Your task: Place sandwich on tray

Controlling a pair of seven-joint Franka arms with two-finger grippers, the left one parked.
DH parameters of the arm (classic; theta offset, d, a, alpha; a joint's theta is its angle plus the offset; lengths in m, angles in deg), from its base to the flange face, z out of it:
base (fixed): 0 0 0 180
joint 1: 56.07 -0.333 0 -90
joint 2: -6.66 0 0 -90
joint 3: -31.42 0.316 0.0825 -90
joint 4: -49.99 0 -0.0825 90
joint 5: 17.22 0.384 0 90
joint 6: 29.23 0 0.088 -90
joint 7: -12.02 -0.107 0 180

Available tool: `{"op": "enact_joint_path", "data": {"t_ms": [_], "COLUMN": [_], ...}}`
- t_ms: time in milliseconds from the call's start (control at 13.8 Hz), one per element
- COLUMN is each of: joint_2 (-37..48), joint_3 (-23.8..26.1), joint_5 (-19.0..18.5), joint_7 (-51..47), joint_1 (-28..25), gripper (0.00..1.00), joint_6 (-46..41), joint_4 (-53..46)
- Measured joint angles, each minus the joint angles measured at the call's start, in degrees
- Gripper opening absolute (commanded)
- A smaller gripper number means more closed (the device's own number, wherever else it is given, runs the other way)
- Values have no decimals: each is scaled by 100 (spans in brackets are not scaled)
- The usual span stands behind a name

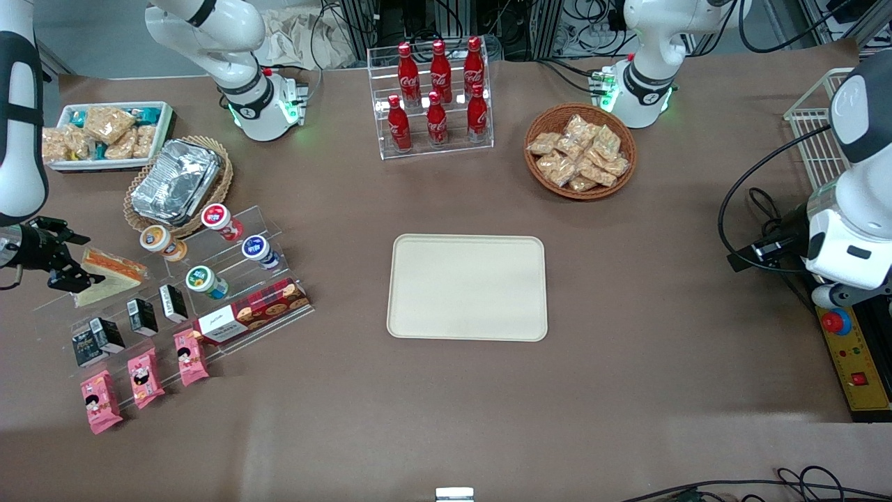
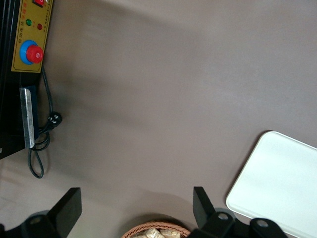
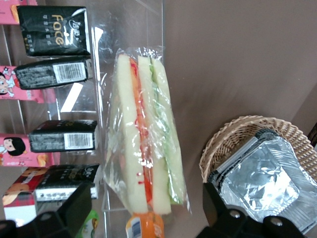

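Sandwich (image 3: 146,131) on the clear stand at the working arm's table edge, well apart from the tray (image 1: 467,286). Gripper (image 3: 148,206) spread wide, empty, just above. Likely light, soft, slippery wrap; best pinched gently across the bread faces.

End effector (image 1: 66,268) open beside sandwich (image 1: 108,275) — cartons (image 1: 143,315), cups (image 1: 206,282) crowd rack.

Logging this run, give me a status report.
Right gripper open, jaws at clear-wrapped triangular sandwich on the acrylic shelf. Sandwich not gripped. Cream-beige rectangular tray bare, open table between.
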Motion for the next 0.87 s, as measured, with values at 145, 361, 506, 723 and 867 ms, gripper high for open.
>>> {"op": "enact_joint_path", "data": {"t_ms": [145,361,506,723,867], "joint_2": [-72,-175,-198,-198,-211], "joint_3": [-3,-6,-4,10,33], "joint_5": [-5,-5,-5,-5,-2], "joint_7": [82,270,312,316,316], "joint_1": [18,169,188,186,181], "gripper": [100,100,100,100,100], "joint_6": [160,245,255,255,292], "joint_4": [19,24,24,24,30]}}
